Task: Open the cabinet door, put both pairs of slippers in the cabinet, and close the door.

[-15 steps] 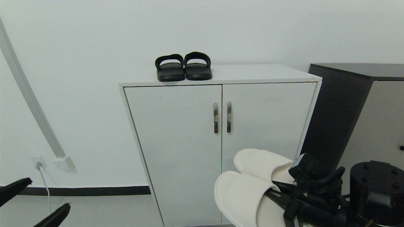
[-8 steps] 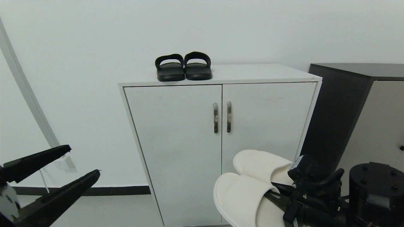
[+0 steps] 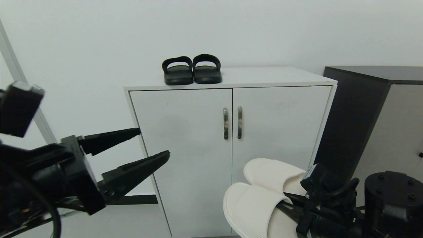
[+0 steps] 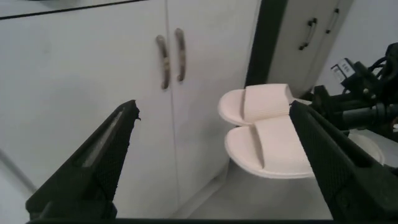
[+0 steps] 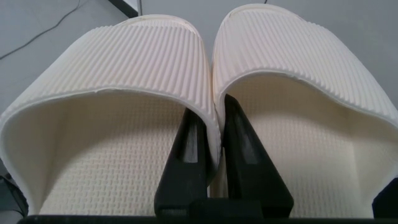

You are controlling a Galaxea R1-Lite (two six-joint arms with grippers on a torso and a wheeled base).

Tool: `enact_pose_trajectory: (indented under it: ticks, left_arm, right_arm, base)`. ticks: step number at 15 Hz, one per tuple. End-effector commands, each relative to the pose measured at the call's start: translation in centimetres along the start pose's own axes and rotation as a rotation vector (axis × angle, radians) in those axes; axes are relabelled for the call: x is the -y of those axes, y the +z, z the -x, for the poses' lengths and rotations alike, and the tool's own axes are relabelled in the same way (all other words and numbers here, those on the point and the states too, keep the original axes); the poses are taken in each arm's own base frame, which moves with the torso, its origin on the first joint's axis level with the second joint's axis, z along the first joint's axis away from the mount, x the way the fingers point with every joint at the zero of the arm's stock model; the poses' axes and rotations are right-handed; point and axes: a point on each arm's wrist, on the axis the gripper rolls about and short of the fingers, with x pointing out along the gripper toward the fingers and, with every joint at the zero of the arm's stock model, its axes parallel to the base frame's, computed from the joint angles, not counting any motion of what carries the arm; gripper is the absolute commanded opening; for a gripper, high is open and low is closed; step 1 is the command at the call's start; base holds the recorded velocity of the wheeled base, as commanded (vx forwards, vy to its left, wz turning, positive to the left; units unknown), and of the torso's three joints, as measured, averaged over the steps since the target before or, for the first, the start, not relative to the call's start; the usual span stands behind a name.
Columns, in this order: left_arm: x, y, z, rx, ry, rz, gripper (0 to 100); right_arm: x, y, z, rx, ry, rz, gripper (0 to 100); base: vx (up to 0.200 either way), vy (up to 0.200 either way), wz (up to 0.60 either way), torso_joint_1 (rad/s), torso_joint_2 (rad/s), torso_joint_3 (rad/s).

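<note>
Cabinet [image 3: 185, 148]: white, two doors, both shut, set against the wall and facing the robot. The opening step was not yet done.

Dark cabinet [image 3: 350, 125]: stood just beside the white one on its right and had no part in the task.

Left hand [image 3: 154, 141]: wide open and holding nothing. It hung in front of the left door's outer edge, well apart from the handles. In the left wrist view its fingers [image 4: 99, 162] lay to either side of the handles, so the gap suited a vertical bar.

White slippers [image 3: 261, 195]: one pair, side by side, held low before the right door.

Right hand [image 5: 210, 118]: closed on the two inner walls of the white slippers, pinching them together.

Black slippers [image 3: 191, 70]: one pair, side by side on the cabinet top, above the left door.

Left handle [image 3: 225, 123] and right handle [image 3: 239, 122]: slim vertical bars, just beside each other across the door seam.

Handling note, as a judgement: the step in hand appeared to be the reach for a handle. The bars stood so near each other that one finger would need to slip into the narrow space between them. A centred, level approach would avoid catching both. The pull should follow the door's arc about its outer hinge, not a straight line. The white slippers would best be kept low and clear of the swing.
</note>
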Motion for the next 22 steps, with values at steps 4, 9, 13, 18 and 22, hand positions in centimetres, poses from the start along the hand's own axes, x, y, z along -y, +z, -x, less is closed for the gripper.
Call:
enact_pose_trajectory:
  ticks: [4,9,13,18,22]
  left_arm:
    - [2.0,1.8,-5.1,-0.015,-0.155,0.024,100]
    - [2.5,1.4,-11.1,-0.097,-0.329,0.131,100]
    - [1.8,1.1,-15.8,-0.124,-0.396,0.209,100]
    - [-0.4,0.6,-18.6,-0.079,-0.436,0.335,100]
    - [-1.9,-0.3,-20.1,-0.079,-0.359,0.349,100]
  right_arm:
    - [0.0,-0.1,0.0,-0.005,0.004,0.000,0]
    - [-0.1,-0.5,0.1,-0.017,0.031,0.000,0]
    - [-0.1,-0.6,0.0,-0.023,0.032,-0.001,0]
    - [-0.1,-0.8,-0.2,-0.032,0.033,-0.001,0]
    - [-0.1,-0.8,-0.2,-0.034,0.031,-0.001,0]
  base:
    - [0.000,0.000,0.00,0.000,0.00,0.000]
    - [0.000,0.000,0.00,0.000,0.00,0.000]
    - [0.000,0.000,0.00,0.000,0.00,0.000]
    - [0.000,0.000,0.00,0.000,0.00,0.000]
    - [0.000,0.000,0.00,0.000,0.00,0.000]
